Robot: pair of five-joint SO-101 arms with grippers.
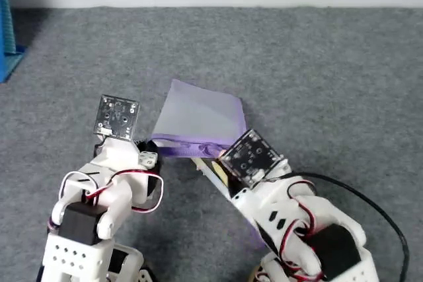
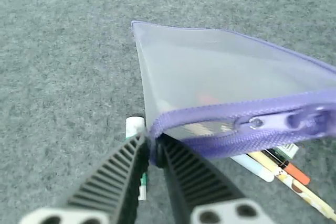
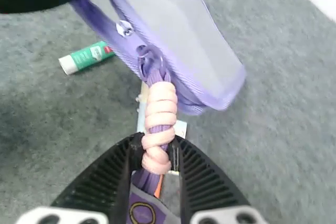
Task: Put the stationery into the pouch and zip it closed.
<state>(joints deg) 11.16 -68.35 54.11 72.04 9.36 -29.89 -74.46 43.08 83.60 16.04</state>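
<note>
The pouch, translucent with a purple zip edge, sits near the middle of the grey surface. It lies between my two arms, with the zip edge turned toward them. My left tool is pressed together on the end corner of that edge, pinching the purple fabric. Farther along the same edge, my right tool is pinching the pink knotted cord that hangs from the zip pull. I can't tell whether the zip is open or drawn across.

A faint orange shape shows through the pouch wall, too blurred for me to name. Several pens stick out from under the zip edge and rest on the surface. A green glue stick with a white cap lies on its side on the surface, just beside my left tool and apart from the pouch.
</note>
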